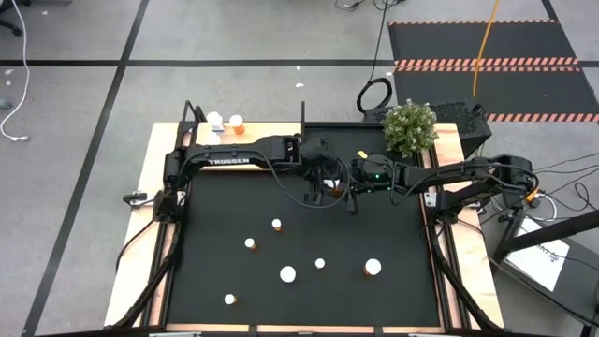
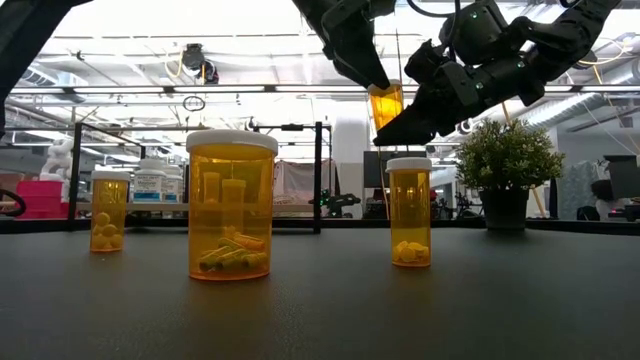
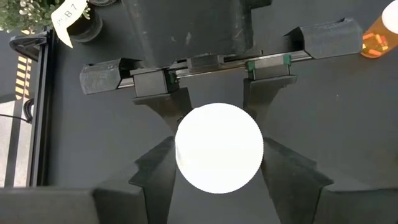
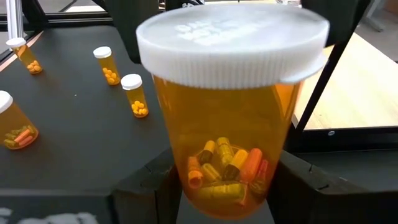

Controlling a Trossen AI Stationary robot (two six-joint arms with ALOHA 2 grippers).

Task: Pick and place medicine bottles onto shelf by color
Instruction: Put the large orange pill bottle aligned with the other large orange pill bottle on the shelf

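The right claw (image 1: 355, 192) grasps an upright orange bottle (image 4: 231, 112) mid-surface; the left claw (image 3: 217, 158) straddles its cap, grip uncertain; the shelf (image 1: 267, 131) lies far-left.

place: I read it as robotics lab/workshop
evidence: I see hazard-striped floor mats (image 1: 473, 42), floor cables (image 1: 19, 84), ceiling ducting (image 2: 90, 60)

Both grippers meet above the mat's (image 1: 393, 300) far middle, one bottle (image 2: 386, 103) between them, six bottles spread toward its near edge, three more (image 1: 226, 122) on the shelf's (image 1: 271, 131) far-left corner.
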